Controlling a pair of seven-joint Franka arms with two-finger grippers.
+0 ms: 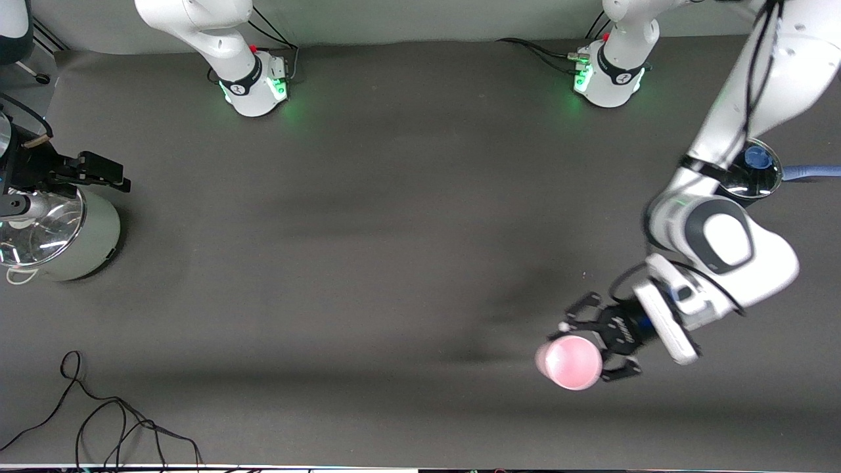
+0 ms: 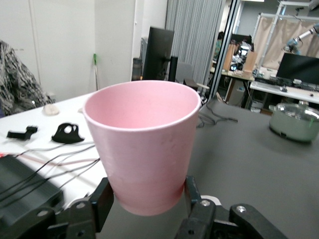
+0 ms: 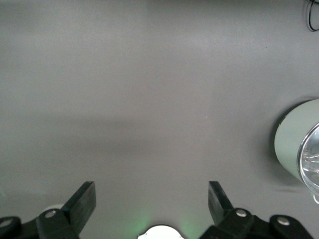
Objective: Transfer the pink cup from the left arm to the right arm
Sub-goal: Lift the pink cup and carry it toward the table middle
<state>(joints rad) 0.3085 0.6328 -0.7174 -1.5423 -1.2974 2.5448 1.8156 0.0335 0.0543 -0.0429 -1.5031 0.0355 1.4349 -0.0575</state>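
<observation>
Front view: left gripper (image 1: pixel 587 347), skeletal black linkage fingers on a white boxy wrist, pinching small pale pink plastic tumbler (image 1: pixel 569 362) low on its wall, up in the air over dark grey table mat (image 1: pixel 368 263) toward the left arm's end. Cup rim tipped toward the camera. Right gripper (image 1: pixel 98 172), black, at the right arm's end of the table, over pale green pot with glass lid (image 1: pixel 56 236); arm waiting. Dark round pan with a blue item inside (image 1: pixel 759 172) partly hidden by the left arm's forearm. Loose black cable (image 1: pixel 112 420) on the mat near the camera edge.

Left wrist view: pink cup (image 2: pixel 142 144) upright between the black fingers (image 2: pixel 94 204), pads pressed against its base on both sides, rim open and plain. Green pot (image 2: pixel 294 122) well apart on the table.

Right wrist view: right gripper (image 3: pixel 152 199) spread wide, nothing between the black fingertips (image 3: pixel 82 199), bare mat (image 3: pixel 149 99) underneath. Green pot (image 3: pixel 294 149) at the frame edge.
</observation>
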